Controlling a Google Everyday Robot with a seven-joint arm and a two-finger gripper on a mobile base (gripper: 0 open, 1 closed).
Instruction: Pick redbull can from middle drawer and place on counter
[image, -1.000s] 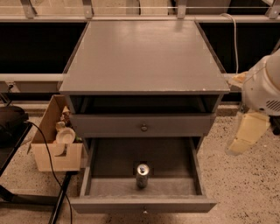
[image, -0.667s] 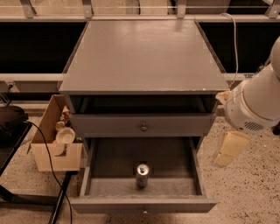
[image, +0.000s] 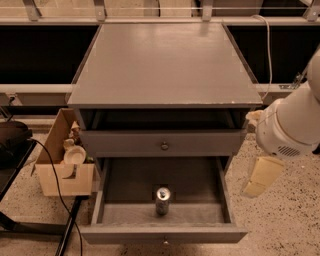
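Note:
The redbull can (image: 162, 200) stands upright on the floor of the open middle drawer (image: 120, 214), near its front centre. The counter (image: 165, 65) is the flat grey top of the cabinet above. My gripper (image: 261, 176) hangs at the right of the cabinet, beside the drawer's right wall and above the floor, to the right of the can and apart from it. It holds nothing. The white arm (image: 292, 125) reaches in from the right edge.
A closed drawer front with a round knob (image: 164, 146) sits above the open drawer. A cardboard box (image: 65, 160) with small items stands on the speckled floor at the left, with a black cable (image: 60, 200) and a dark object (image: 12, 140) beside it.
The arm and gripper have moved left and down, closer to the right side of the open drawer. The can and drawer have not moved.

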